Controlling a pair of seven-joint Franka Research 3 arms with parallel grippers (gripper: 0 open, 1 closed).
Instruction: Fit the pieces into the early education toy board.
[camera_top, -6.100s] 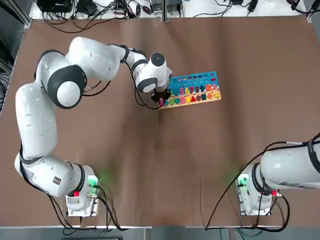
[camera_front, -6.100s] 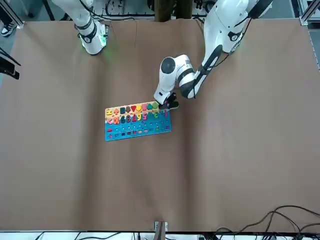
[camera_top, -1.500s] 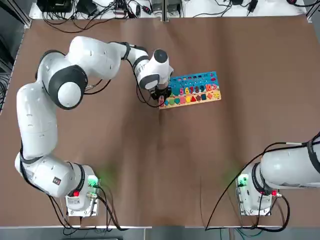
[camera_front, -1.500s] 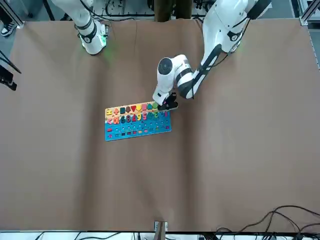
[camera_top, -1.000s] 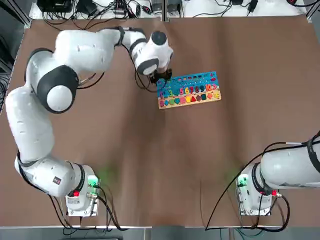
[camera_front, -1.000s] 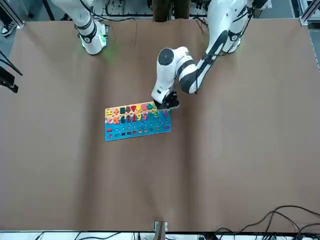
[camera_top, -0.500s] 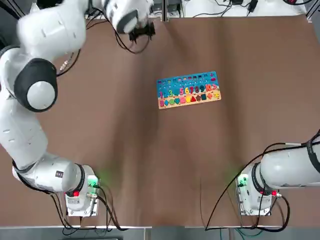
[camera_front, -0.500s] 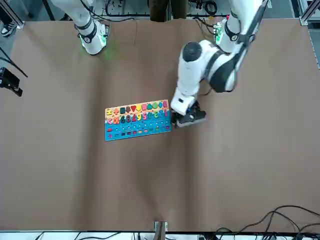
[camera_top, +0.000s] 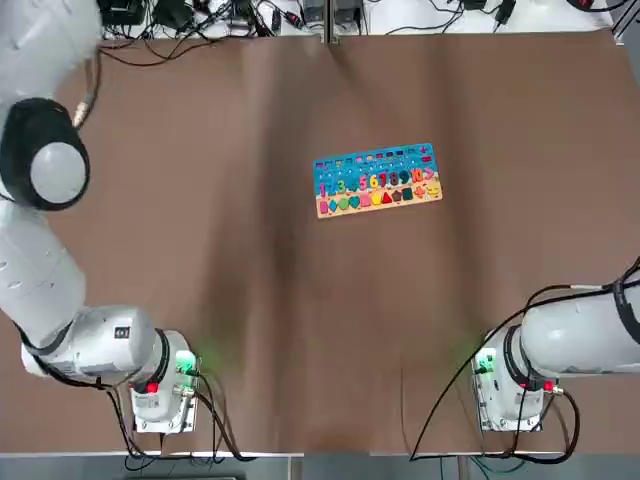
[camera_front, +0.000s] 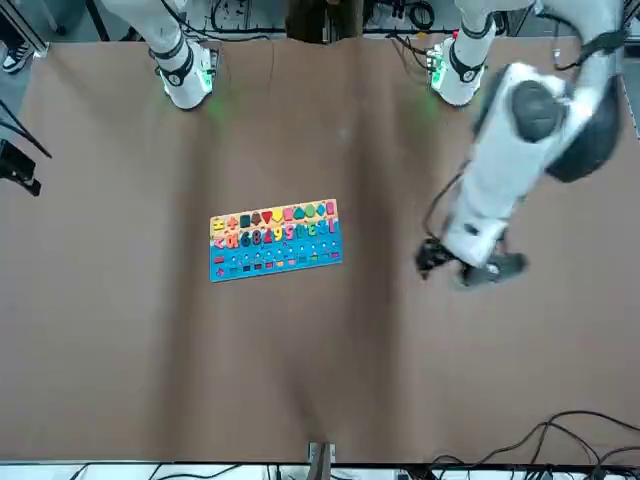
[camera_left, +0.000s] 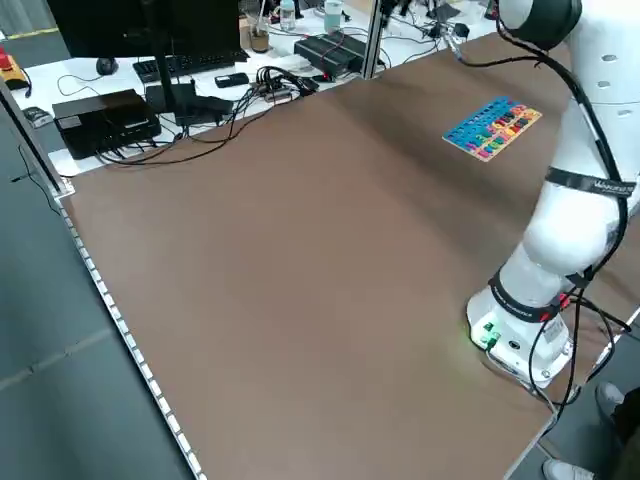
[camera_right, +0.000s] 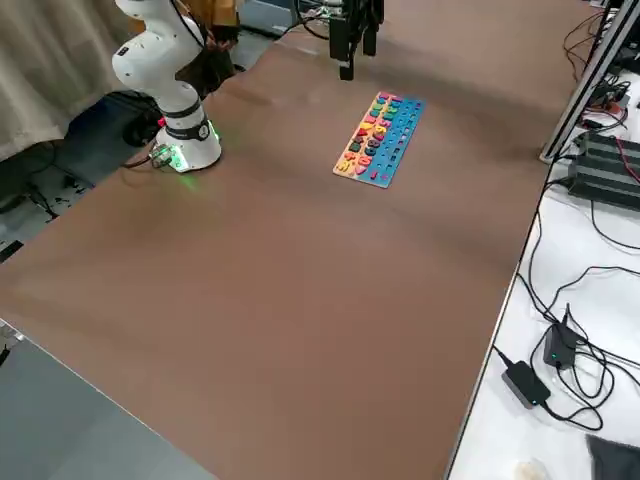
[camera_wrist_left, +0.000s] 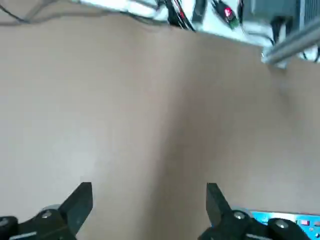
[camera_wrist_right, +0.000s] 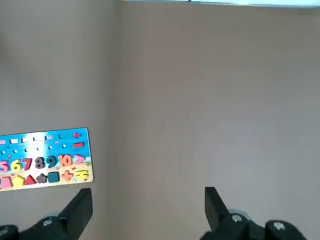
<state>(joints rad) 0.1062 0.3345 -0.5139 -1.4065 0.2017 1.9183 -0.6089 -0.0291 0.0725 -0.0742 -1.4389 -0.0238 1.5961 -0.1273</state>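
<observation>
Early education toy board (camera_top: 378, 180): lay flat on the brown bench (camera_top: 300, 320), a little right of and above the middle of the top view; left of centre in the front view (camera_front: 275, 240).
Long axis: ran left to right across the top view, right end tipped slightly upward; blue numeral field on the upper side, tan shape strip on the lower.
Pieces: none made out lying loose on the bench beside the board; numerals and shapes sat in rows on it, too small to tell whether every recess was filled.
Left fingers (camera_front: 470, 262): spread apart with nothing between them, shown wide and bare in the left wrist view (camera_wrist_left: 80, 200); hung right of centre in the front view, well apart from the board.
Right fingers (camera_wrist_right: 80, 205): also spread apart and bare; arm reached out sideways from its base, looking down on the bench from above.
Key relation: board lay to the picture's left of the left fingers in the front view, its short end turned toward them; only a blue corner of it (camera_wrist_left: 295, 220) caught in the left wrist view.
Nearer arm: probably the left, judged from the front view.
Stage: judged at or close to finished, no hand on the board and nothing carried.
</observation>
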